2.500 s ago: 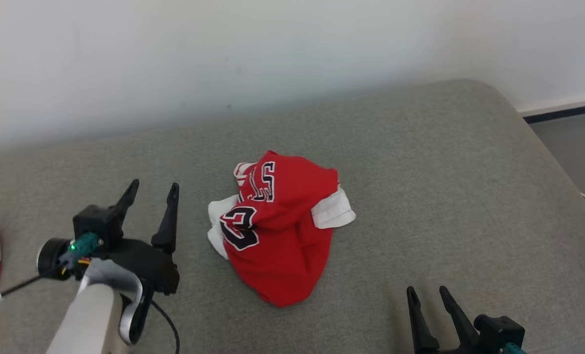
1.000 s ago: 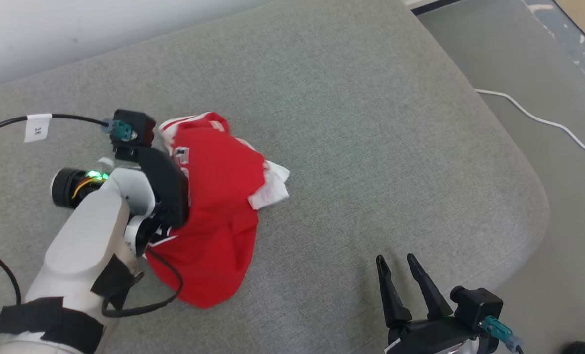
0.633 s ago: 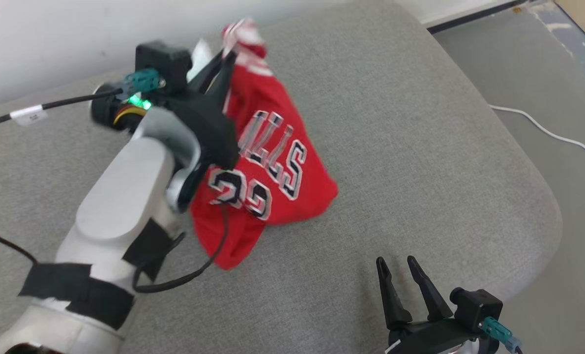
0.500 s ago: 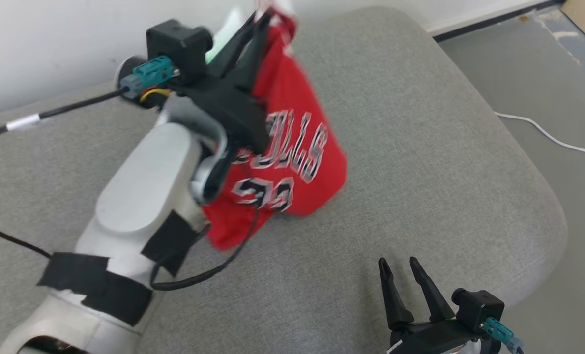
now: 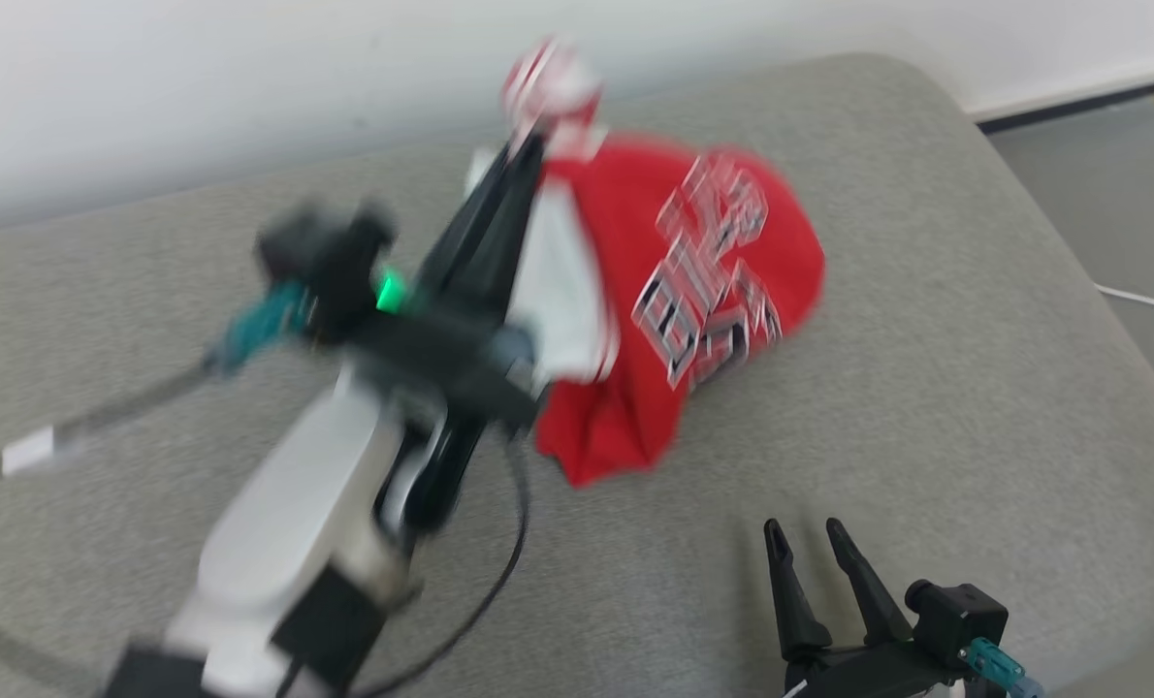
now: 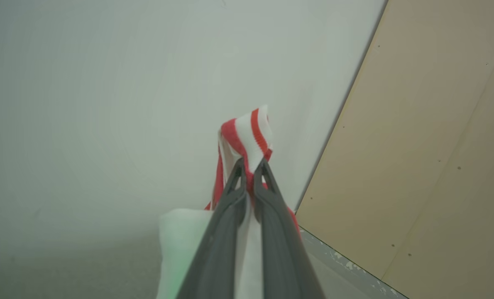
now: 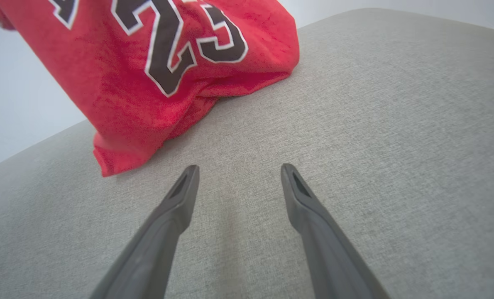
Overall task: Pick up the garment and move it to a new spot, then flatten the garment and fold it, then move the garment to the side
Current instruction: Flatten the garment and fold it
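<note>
Head view, blurred: my left gripper (image 5: 530, 145) is clamped on the striped red-and-white edge of the red basketball jersey (image 5: 722, 262) w/ black-and-white lettering, holding it up over the grey fabric cushion (image 5: 926, 407). Right wrist view: jersey's lower folds touch the cushion. My right gripper (image 5: 810, 531) sits low at front right, fingers spread, nothing btw them, near the jersey's hem, not touching.
</note>
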`<state>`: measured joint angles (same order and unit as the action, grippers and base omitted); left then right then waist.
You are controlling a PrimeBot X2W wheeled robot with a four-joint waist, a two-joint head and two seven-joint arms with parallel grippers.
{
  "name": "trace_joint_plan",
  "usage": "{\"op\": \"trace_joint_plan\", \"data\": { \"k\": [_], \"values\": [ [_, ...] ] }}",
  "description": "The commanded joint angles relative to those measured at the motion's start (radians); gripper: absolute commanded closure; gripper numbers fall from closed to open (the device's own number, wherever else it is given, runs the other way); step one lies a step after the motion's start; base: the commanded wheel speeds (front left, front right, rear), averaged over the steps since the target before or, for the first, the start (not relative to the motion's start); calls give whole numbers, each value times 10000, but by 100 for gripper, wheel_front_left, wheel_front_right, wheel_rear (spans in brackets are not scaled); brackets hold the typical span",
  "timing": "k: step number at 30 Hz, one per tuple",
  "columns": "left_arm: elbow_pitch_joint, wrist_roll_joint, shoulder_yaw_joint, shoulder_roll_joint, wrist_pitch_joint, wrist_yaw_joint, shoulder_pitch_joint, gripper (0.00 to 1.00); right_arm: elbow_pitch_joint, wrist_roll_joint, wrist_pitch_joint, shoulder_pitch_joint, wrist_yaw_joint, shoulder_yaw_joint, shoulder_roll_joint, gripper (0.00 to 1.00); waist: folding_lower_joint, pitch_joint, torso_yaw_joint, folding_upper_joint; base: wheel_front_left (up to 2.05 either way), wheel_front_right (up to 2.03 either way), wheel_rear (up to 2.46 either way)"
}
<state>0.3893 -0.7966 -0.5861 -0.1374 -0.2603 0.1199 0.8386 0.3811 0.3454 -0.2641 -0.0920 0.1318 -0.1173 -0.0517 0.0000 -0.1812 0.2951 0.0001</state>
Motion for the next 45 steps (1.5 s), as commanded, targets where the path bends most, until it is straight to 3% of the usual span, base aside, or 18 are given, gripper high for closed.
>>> {"op": "trace_joint_plan", "data": {
  "k": [1,2,11,18,22,24,31,34,36,38,45],
  "values": [
    [-64,-35,39,-48,-55,-75,-393,100,13,-87,-5,102,-22,-22,27,0,0,196,-447,-1,0,0,0],
    [-238,-272,169,-240,-54,-237,-1509,100,15,-100,-3,172,-22,33,21,0,0,278,-688,-1,0,0,0],
    [-1702,-997,22,-1283,410,-804,-5340,100,45,-324,-5,337,-22,300,24,0,0,527,-1634,-1,0,0,0],
    [-2816,-1694,-406,-1995,1793,-1287,-7156,100,82,-381,-2,320,-22,274,23,0,0,616,-1998,-1,0,0,0],
    [-3009,-1783,-691,-2407,2822,-1828,-7544,99,115,-341,-2,272,-22,225,23,0,0,623,-2006,-1,0,0,0],
    [-3140,-1729,-634,-2580,3083,-2202,-7544,0,123,-294,-2,254,-22,204,23,0,0,622,-1968,-1,0,0,0],
    [-3810,-1699,-164,-3613,4090,-3808,-7837,0,85,-207,-3,336,-22,297,23,0,0,661,-1697,-1,0,0,0],
    [-4447,-1494,419,-4054,3919,-4532,-7808,0,48,-184,-3,397,-22,354,24,0,0,648,-1598,-1,0,0,0],
    [-4847,-1396,756,-4183,3640,-4750,-7593,0,23,-149,-4,403,-22,383,24,0,0,615,-1532,-1,0,0,0],
    [-5010,-1229,895,-4253,3478,-4742,-7208,0,3,-108,-4,351,-22,352,26,0,0,564,-1443,-1,0,0,0],
    [-3364,-1264,484,-3000,3937,-3913,-4383,0,-92,-103,-4,35,-22,263,27,0,0,220,-832,-1,0,0,0]
  ]
}}
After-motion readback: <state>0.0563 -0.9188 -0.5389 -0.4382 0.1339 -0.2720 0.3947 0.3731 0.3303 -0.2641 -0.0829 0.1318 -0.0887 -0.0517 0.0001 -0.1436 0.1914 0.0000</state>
